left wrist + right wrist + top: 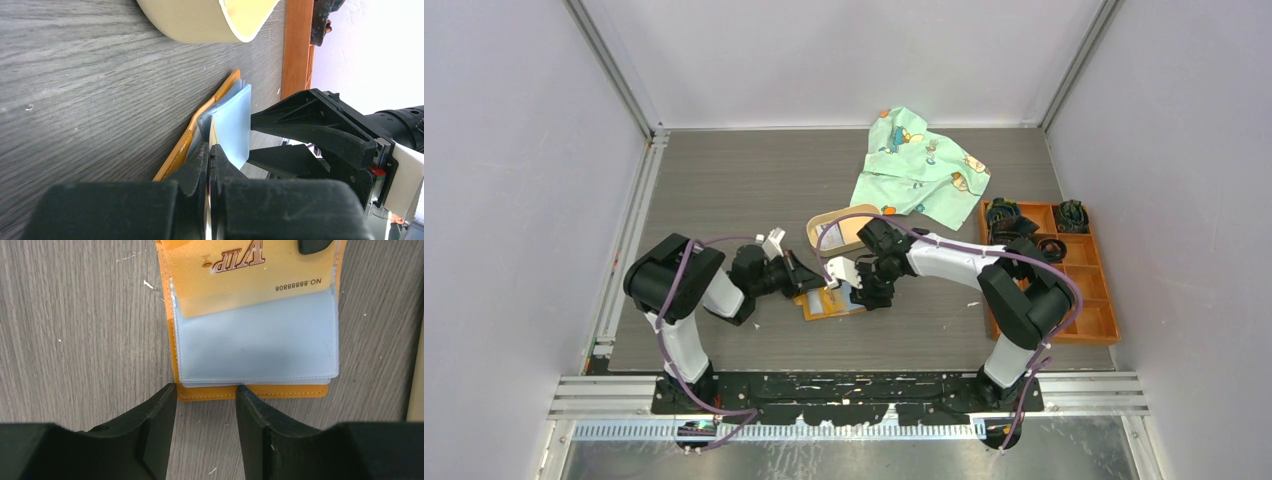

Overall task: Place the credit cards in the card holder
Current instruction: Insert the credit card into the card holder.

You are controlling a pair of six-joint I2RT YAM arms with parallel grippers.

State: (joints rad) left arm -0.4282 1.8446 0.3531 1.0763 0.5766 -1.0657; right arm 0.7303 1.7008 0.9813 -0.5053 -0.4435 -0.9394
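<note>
Card holder (pixel 250 391) lies open and flat on the table (pixel 75 340) between the two arms, near the oval tray (pixel 819 226), with its clear bluish sleeves (pixel 257 340) facing up. One credit card (pixel 250 280), gold with printed lettering, is held over the top sleeve, its leading edge lying on the outside of it, not yet in. Another card can be made out in the oval tray. Left gripper (pixel 210 159): jaws pressed together on the card's thin outer end, seen edge-on in the left wrist view. Right gripper (pixel 206 402): jaws standing half apart and holding nothing, tips at the holder's near edge; whether they press it down cannot be told. Handling assessment: the card is judged light, stiff and slick, liable to pivot or slip out of a pinch taken at a corner. A grip across the short outer edge, square to the sleeve mouth, looks soundest. The sleeves are thin soft film and would likely buckle or catch the card's leading corners if it enters skewed. The holder looks light and limp and may skid on the smooth table under a push, so it wants bracing at the edge opposite the card's entry
</note>
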